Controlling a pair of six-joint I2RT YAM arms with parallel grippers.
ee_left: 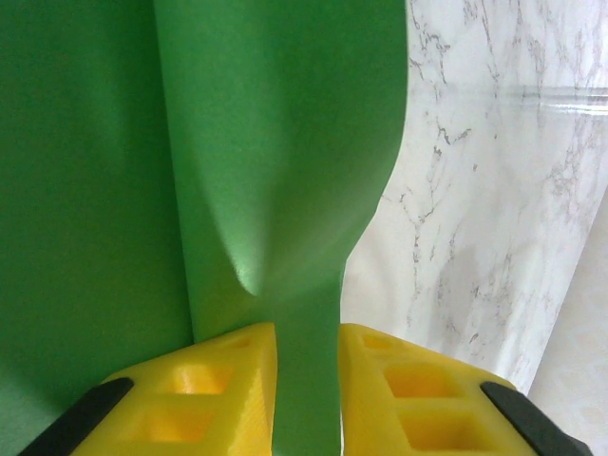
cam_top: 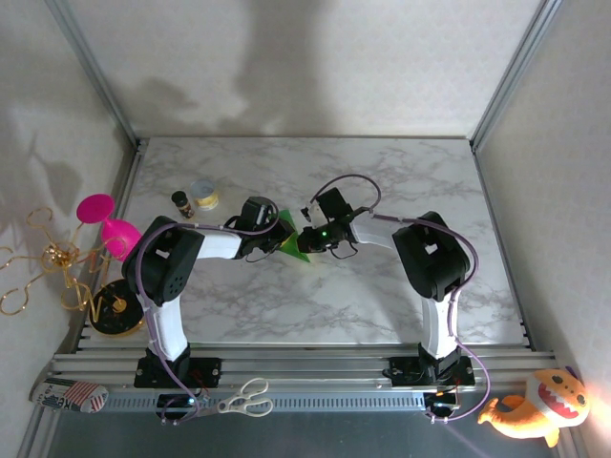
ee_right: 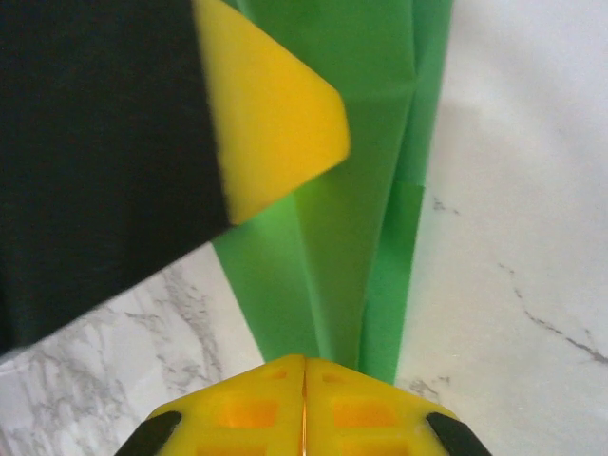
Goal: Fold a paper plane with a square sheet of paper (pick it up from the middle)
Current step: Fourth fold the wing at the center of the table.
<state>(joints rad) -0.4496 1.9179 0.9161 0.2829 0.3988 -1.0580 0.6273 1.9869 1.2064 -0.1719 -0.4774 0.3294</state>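
- Two robot arms meet over the middle of the marble table point(cam_top: 382, 305), with the paper plane point(cam_top: 290, 240) between them, low at the tabletop.
- The plane is bright green, plain and matte. From above it reads as a small pointed wedge between the two wrists.
- Seen from the right wrist, the paper plane point(ee_right: 351, 247) is a long, narrow strip of stacked layers. Straight creases run along its length and the layers taper toward the camera.
- Seen from the left wrist, the paper point(ee_left: 285, 142) broadens away from the fingers into a smooth, gently bowed flap, with a soft dent just above the fingertips.
- The left gripper point(cam_top: 275, 229) point(ee_left: 307, 380) is part open at the plane, with a fold of green between its yellow pads.
- The right gripper point(cam_top: 307, 239) point(ee_right: 304, 399) has its pads pressed together at the plane's narrow end. I cannot tell whether any paper is caught between them.
- One yellow finger point(ee_right: 275, 123) of the left gripper lies against the plane's upper layers.
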